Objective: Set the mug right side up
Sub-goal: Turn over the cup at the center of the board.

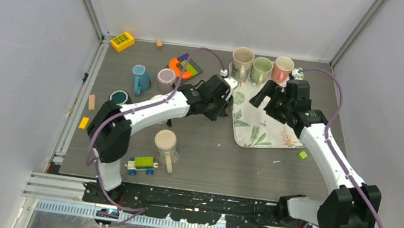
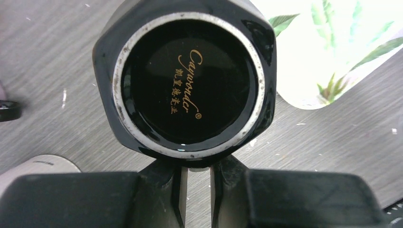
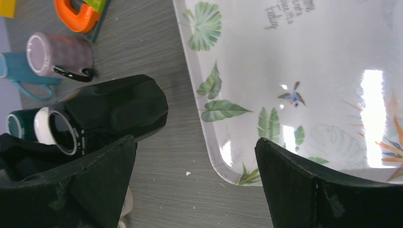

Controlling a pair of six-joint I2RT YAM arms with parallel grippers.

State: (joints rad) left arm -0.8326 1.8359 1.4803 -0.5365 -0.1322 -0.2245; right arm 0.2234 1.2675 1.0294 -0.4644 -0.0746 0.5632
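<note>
Black mug [image 2: 142, 109], glossy and faceted, with an unglazed foot ring [image 2: 116, 85] and gold lettering [image 2: 187, 83] on its base, tipped on its side just off the left edge of the leaf-printed tray [image 3: 309, 47]. Left gripper [image 2: 197, 164] pressed nearly together at the mug's side; right gripper [image 3: 195, 142] spread wide. Grey wood-grain bench [image 2: 47, 71], white walls [image 1: 215, 2]

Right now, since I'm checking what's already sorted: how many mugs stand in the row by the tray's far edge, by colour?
Beige mug: 1
Green mug: 1
Pink mug: 1
Total: 3
</note>
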